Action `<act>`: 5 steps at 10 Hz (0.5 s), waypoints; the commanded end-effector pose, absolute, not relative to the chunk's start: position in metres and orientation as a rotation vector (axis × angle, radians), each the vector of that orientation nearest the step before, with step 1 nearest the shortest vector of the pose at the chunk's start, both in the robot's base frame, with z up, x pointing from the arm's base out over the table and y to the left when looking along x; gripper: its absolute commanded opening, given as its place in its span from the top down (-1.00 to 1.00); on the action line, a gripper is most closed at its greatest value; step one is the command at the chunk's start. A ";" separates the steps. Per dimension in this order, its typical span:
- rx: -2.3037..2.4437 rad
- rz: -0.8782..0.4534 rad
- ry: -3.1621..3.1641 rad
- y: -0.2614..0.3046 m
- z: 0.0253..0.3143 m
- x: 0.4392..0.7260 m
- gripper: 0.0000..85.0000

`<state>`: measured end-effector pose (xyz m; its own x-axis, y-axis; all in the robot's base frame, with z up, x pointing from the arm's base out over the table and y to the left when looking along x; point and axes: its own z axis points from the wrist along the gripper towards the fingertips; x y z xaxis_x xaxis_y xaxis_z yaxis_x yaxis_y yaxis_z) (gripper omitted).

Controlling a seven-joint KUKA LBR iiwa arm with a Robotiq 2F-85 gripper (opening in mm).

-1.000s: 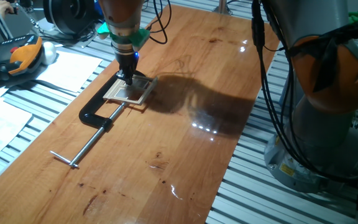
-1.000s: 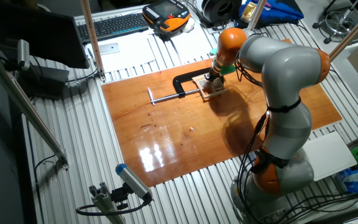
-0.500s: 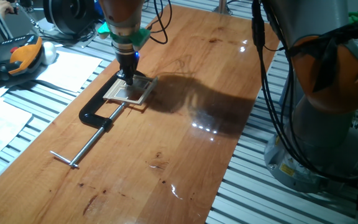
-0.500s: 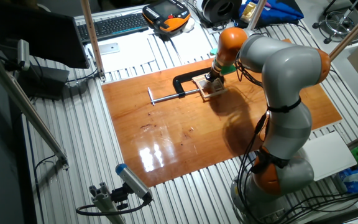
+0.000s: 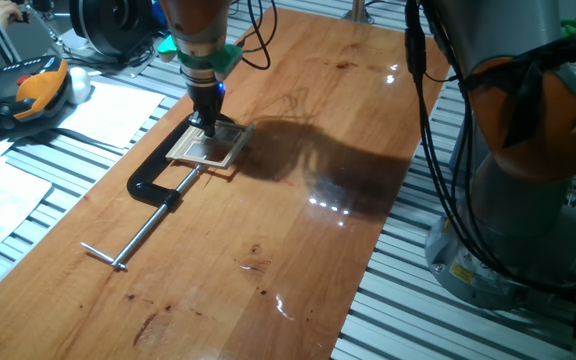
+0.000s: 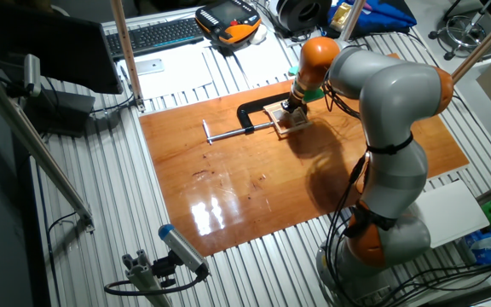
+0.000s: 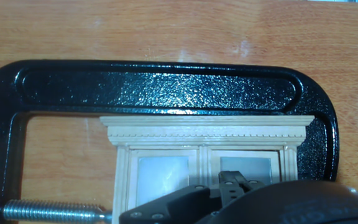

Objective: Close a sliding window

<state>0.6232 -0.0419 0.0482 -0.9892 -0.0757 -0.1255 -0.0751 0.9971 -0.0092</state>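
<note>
The sliding window (image 5: 208,148) is a small pale wooden frame lying flat on the wooden table, held at its near end by a black C-clamp (image 5: 154,184). My gripper (image 5: 207,127) points straight down with its tips touching the window's middle. In the other fixed view the gripper (image 6: 290,107) stands over the window (image 6: 285,118). The hand view shows the window's top moulding (image 7: 205,129) and two panes inside the clamp's bow (image 7: 166,84). The fingertips (image 7: 231,182) sit close together on the central bar between the panes, so the gripper looks shut. The window's lower part is hidden by the hand.
The clamp's steel screw bar (image 5: 136,236) runs toward the table's near left edge. Papers (image 5: 108,110) and an orange-black pendant (image 5: 28,92) lie left of the wooden board. A keyboard (image 6: 156,34) lies behind the table. The robot base (image 5: 528,170) stands at the right.
</note>
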 end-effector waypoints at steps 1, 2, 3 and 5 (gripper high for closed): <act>-0.114 -0.007 3.016 -0.042 0.048 0.623 1.00; -0.110 -0.001 3.026 -0.042 0.048 0.622 1.00; -0.110 -0.001 3.027 -0.042 0.048 0.622 1.00; -0.108 0.002 3.032 -0.042 0.048 0.621 1.00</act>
